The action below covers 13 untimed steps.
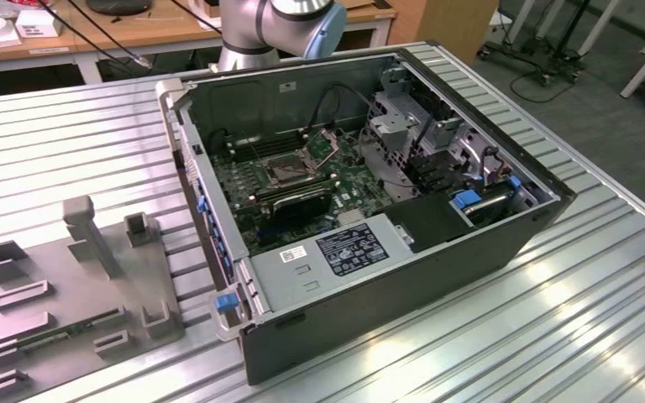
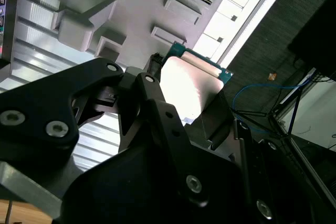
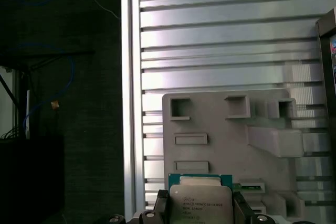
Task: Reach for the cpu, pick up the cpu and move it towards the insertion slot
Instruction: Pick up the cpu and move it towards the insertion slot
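Note:
The cpu (image 3: 199,202), a thin square chip with a silvery top and a green rim, sits between my gripper's (image 3: 200,214) two black fingers (image 3: 161,206), which are shut on its opposite edges. In the second wrist view the cpu (image 2: 191,85) is clamped the same way by the gripper (image 2: 189,109), and it hangs in the air over the grey fixture plate (image 2: 121,3). The insertion slot (image 1: 281,170), a silver-framed square socket with a dark centre, lies on the green board inside the open computer case (image 1: 412,277). My arm (image 1: 266,25) rises behind the case.
The grey fixture plate (image 1: 65,311) with upright posts and pockets lies on the ribbed metal table (image 1: 591,319), to the exterior view's left of the case. Drive cages and cables (image 1: 435,143) crowd the case's right side. The table's edge (image 3: 131,77) runs beside a dark floor.

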Tool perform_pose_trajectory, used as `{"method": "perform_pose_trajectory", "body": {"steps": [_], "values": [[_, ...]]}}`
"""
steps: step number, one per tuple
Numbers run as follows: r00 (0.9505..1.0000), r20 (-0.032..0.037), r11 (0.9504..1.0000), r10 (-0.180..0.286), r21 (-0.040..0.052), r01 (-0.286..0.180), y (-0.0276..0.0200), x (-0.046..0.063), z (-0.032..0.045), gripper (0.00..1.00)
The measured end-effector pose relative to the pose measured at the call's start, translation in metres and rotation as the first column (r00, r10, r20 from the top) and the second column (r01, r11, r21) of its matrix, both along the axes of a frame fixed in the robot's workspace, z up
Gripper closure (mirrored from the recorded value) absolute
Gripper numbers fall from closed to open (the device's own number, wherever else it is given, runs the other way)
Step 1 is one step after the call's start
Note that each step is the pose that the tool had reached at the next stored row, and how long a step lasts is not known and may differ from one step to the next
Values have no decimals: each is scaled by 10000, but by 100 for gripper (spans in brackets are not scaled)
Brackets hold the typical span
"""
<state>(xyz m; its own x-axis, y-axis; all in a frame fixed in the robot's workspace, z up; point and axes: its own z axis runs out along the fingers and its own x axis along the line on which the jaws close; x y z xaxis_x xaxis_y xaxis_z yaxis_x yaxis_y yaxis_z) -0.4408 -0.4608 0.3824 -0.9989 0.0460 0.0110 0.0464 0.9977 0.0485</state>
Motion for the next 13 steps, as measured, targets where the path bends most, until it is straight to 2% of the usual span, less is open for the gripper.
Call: {"method": "perform_pose_trajectory", "body": {"steps": [13], "values": [[10000, 1, 10000, -1, 1, 1, 0, 121, -1, 45]]}}
